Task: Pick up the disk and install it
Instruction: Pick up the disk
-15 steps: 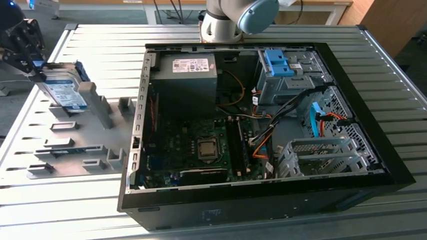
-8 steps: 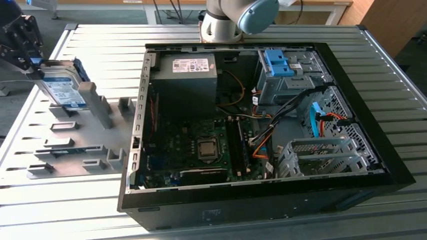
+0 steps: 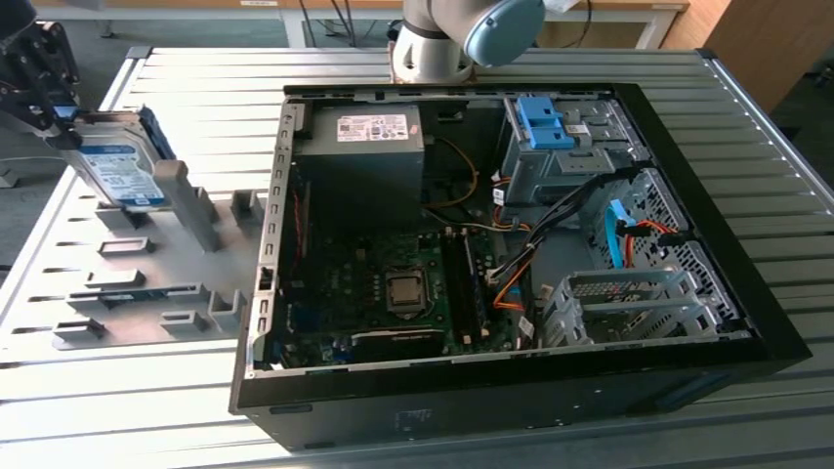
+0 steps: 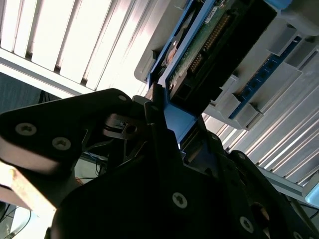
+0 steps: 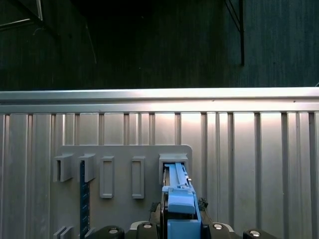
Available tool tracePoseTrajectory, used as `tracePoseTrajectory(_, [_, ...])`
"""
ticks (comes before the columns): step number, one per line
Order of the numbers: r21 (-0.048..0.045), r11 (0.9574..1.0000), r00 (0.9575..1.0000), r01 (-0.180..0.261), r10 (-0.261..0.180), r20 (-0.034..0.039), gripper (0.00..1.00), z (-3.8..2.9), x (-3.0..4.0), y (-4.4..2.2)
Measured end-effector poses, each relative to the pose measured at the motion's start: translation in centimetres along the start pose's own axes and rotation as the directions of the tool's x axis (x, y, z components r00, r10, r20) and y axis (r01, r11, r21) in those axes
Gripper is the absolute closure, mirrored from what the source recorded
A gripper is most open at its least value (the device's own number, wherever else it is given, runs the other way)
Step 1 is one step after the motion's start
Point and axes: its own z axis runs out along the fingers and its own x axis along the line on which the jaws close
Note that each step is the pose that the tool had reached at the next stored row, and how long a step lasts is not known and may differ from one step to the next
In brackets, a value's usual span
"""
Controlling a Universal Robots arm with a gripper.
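Black jaws gripping disk [image 4: 202,50] by blue handle [image 4: 175,122], ribbed metal table [image 4: 60,35] behind

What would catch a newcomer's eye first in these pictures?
The open computer case dominates the middle of the exterior view, its boards and cables bare. At that view's upper left, the gripper grips the disk, which stands upright at a grey slotted rack.

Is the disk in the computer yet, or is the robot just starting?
Early on. Done: the end effector grips the disk. In hand: the disk stands upright at the grey rack, outside the open computer case. Left: getting it into the case.
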Motion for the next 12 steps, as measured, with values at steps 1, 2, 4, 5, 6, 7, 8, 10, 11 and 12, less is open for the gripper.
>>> tracePoseTrajectory(1, [-0.0001, 1.0, 1.0, 0.0, 0.0, 0.0, 0.64, -0.1, 0.0, 0.0])
tracePoseTrajectory(2, [0.0001, 1.0, 1.0, 0.0, 0.0, 0.0, 0.64, -0.2, 0.0, 0.0])
tracePoseTrajectory(4, [0.0002, 1.0, 1.0, 0.0, 0.0, 0.0001, 0.64, -0.35, 0.01, 0.0])
tracePoseTrajectory(5, [0.0001, 1.0, 1.0, 0.0, 0.0, 0.0, 0.64, -0.43, 0.01, 0.0])
tracePoseTrajectory(6, [0.0001, 1.0, 1.0, 0.0, 0.0, 0.0, 0.64, -0.51, 0.01, 0.0])
tracePoseTrajectory(7, [0.0002, 1.0, 1.0, 0.0, 0.0, 0.0, 0.64, -0.58, 0.02, 0.0])
tracePoseTrajectory(8, [0.0001, 1.0, 1.0, 0.0, 0.0, 0.0, 0.64, -0.66, 0.02, 0.0])
tracePoseTrajectory(10, [0.0002, 1.0, 1.0, 0.0, 0.0, 0.0, 0.64, -0.75, 0.02, 0.0])
tracePoseTrajectory(11, [0.0004, 1.0, 1.0, 0.0, 0.0, 0.0001, 0.64, -0.75, 0.02, 0.0])
tracePoseTrajectory(12, [0.0002, 1.0, 1.0, 0.0, 0.0, 0.0, 0.64, -0.77, 0.02, 0.0])
